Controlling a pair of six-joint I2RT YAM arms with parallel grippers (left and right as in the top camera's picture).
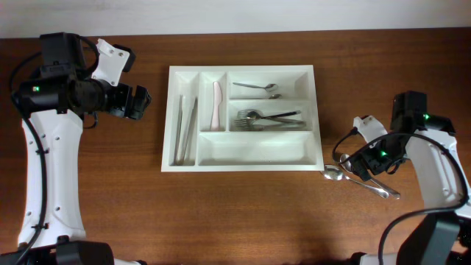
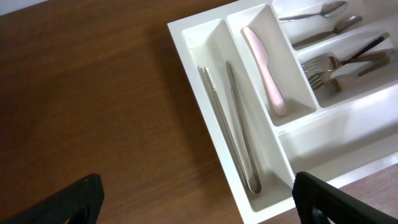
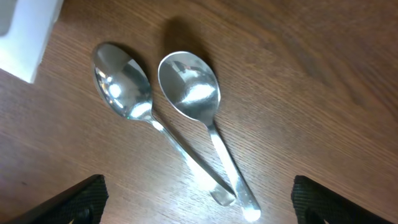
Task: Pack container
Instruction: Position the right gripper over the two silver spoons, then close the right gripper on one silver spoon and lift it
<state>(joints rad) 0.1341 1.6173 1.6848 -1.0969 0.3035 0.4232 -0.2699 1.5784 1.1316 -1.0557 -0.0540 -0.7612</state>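
**Pack status: mostly loaded, two spoons left out**

- Tray sits mid-surface, between my two arms, long side running left-right.
- Already in:
  - tongs in the far-left upright slot
  - pink knife in the upright slot beside it
  - two spoons in the far long slot
  - a pile of forks in the middle long slot
- Near long slot holds nothing.
- Outstanding: two loose spoons on the surface just right of the tray's near-right corner. Bowls point toward the tray and the handles nearly meet at the far end from it. I see nothing else loose.
- Right claw hovers right above those spoons, fingers spread wide, pinching nothing. The handles lie between the fingers.
- Left claw hangs off the tray's left side, also spread and carrying nothing, looking down over the tongs slot.

My read is that we're well past halfway, with two pick-and-place moves to go, both on my right side. The far slot with the matching spoons looks like the natural target. The close-lying handles could make me lift both at once or drag one, so I'd take one spoon first.
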